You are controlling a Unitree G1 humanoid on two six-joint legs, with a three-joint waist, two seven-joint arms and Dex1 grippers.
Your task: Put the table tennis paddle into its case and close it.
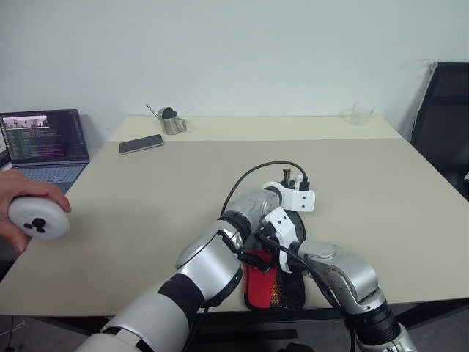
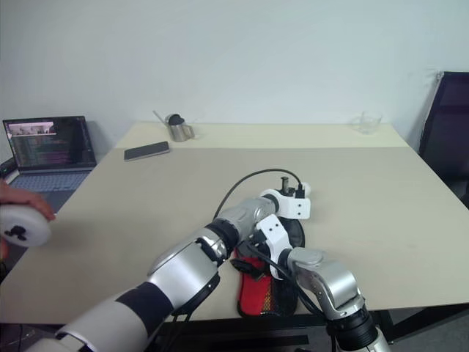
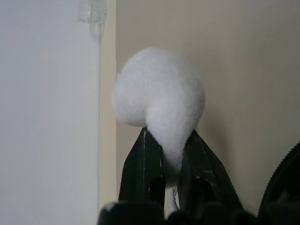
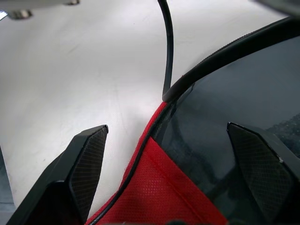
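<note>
the case [image 1: 275,286] lies at the table [image 1: 146,213] edge nearest the robot, at about 6 o'clock, red part toward the robot, black part under both arms. the left pincer [image 3: 171,154] is pressed together on a white fluffy tuft [image 3: 159,101]. the right pincer [image 4: 173,154] is spread wide over the case's red-black seam.

The light is even and soft, and the table [image 1: 381,183] shows only faint shadows under the arms. In the left wrist view a white fluffy blob [image 3: 159,101] is reasonably in focus. The right wrist view is sharp near the case [image 4: 168,197].
</note>
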